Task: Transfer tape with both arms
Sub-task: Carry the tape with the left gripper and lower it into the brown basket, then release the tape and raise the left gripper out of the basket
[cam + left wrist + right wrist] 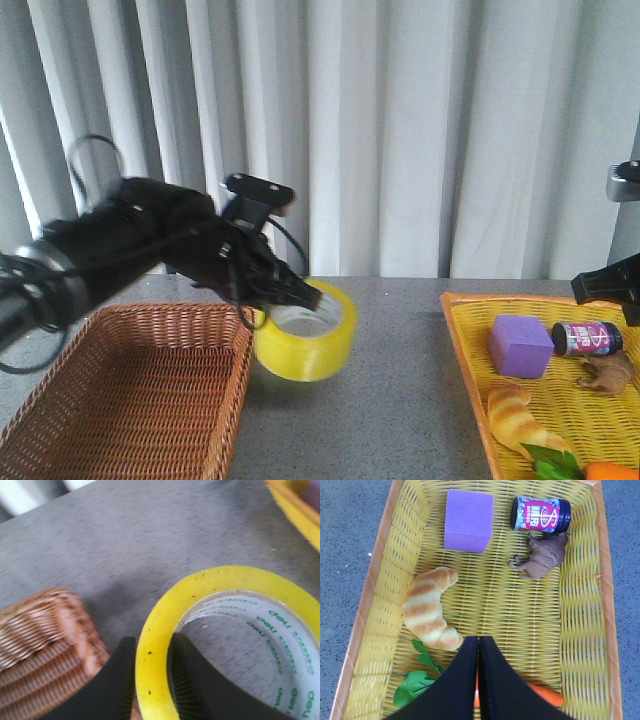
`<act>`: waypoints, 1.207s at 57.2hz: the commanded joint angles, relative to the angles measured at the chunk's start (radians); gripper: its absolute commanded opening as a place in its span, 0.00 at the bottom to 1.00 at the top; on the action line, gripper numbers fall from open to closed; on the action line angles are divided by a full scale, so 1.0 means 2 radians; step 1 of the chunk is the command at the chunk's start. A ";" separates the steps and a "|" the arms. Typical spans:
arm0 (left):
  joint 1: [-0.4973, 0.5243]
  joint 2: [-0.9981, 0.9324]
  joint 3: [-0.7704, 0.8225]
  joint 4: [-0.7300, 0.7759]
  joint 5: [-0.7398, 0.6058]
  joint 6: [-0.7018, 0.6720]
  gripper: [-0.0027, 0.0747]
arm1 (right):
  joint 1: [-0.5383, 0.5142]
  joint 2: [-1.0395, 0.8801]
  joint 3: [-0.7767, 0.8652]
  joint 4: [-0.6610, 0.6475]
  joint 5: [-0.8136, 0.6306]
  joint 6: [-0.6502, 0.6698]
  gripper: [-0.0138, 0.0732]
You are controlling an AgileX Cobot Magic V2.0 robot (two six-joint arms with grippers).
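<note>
While the left arm reaches out over the grey bench, its left gripper is clamped on the wall of the tape: one black finger lies on the outer yellow face, the other inside the core. The roll is lifted clear of the bench, tilted, just beside the right rim of the brown wicker basket that sits at the bench's left front. Green lettering shows on the white inner core in the left wrist view.

At the right edge of the bench stands a yellow woven tray. The right gripper hangs above its near end with the fingers pressed together and nothing between them. Inside the tray lie a purple block and a dark jar toward the far end, a brown animal figure just beside the jar, a croissant along the left wall, and a carrot with green leaves at the near end.
</note>
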 commanded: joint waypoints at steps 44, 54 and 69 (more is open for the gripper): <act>0.152 -0.078 0.160 -0.001 -0.071 0.000 0.19 | -0.003 -0.018 -0.012 -0.005 -0.023 0.000 0.15; 0.151 -0.078 0.174 -0.002 -0.086 0.004 0.30 | -0.003 -0.018 -0.012 -0.005 -0.023 0.000 0.15; 0.151 -0.078 0.174 -0.036 -0.092 0.001 0.63 | -0.003 -0.018 -0.012 -0.005 -0.022 0.000 0.15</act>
